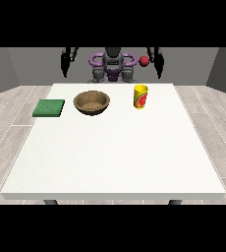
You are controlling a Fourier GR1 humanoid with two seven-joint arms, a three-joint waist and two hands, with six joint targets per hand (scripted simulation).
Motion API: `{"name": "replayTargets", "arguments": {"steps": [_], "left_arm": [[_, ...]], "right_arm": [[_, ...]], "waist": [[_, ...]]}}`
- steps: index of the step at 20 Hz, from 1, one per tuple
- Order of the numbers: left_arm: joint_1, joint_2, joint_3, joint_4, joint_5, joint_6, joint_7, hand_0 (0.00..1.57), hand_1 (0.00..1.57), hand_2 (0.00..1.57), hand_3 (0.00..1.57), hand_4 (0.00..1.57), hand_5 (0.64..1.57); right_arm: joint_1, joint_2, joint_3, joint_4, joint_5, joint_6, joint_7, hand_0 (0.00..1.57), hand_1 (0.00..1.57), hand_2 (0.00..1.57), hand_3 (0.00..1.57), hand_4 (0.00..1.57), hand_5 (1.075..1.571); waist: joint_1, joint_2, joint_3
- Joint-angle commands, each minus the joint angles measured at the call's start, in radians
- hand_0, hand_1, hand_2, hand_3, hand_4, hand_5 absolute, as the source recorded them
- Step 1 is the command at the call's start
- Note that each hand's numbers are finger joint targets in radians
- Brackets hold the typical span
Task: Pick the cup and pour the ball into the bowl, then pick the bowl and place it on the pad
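Three task items sit in a row across the far half of the white table (pixel 110 157) in the front view: a green pad (pixel 49 108) near the edge at the view's left, a brown bowl (pixel 91 103) just to its right, and a yellow cup (pixel 140 96) upright further right, apart from the bowl. A red ball (pixel 144 60) shows above and behind the cup, in the air close to the arm at the view's right and not inside the cup. Both arms hang raised behind the table's far edge; the hand at the view's right (pixel 159 69) and the hand at the view's left (pixel 65 66) are too small to tell whether they are spread or curled, and neither touches anything. Judging from this, the first step, picking the cup, has not begun. The next move calls for the hand at the view's right to come down beside the cup and close round its side while keeping it upright. Room is generous: the whole near half of the table lies bare, the bowl and cup have a gap between them for tilting, though the pad lies close to the table's side edge.
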Motion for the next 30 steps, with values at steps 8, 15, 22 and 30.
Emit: {"name": "replayTargets", "arguments": {"steps": [8, 15, 22, 30], "left_arm": [[-0.126, 0.054, 0.139, -0.158, 0.225, -0.063, 0.199, 0.0, 0.0, 0.0, 0.0, 0.0, 1.558], [-0.104, 0.108, 0.232, -0.125, 0.264, -0.123, 0.071, 0.0, 0.0, 0.0, 0.0, 0.0, 1.544], [-0.202, 0.108, 0.229, -0.029, 0.211, -0.112, -0.037, 0.0, 0.0, 0.0, 0.0, 0.0, 1.528], [-0.19, -0.001, 0.197, 0.226, 0.096, -0.078, -0.413, 0.0, 0.0, 0.0, 0.0, 0.0, 1.523]], "right_arm": [[-0.011, -0.09, -0.128, -0.077, -0.195, 0.115, 0.116, 0.0, 0.0, 0.0, 0.0, 0.0, 1.569], [-0.008, -0.109, -0.198, -0.122, -0.254, 0.175, 0.053, 0.0, 0.0, 0.0, 0.0, 0.0, 1.57], [-0.069, -0.09, -0.202, -0.027, -0.219, 0.194, -0.063, 0.0, 0.0, 0.0, 0.0, 0.0, 1.57], [-0.097, -0.112, -0.205, 0.027, -0.199, 0.247, -0.172, 0.0, 0.0, 0.0, 0.0, 0.0, 1.571]], "waist": [[-0.018, -0.195, -0.0073], [-0.033, -0.056, -0.0079], [-0.036, 0.052, -0.0078], [-0.087, 0.171, -0.0081]]}}
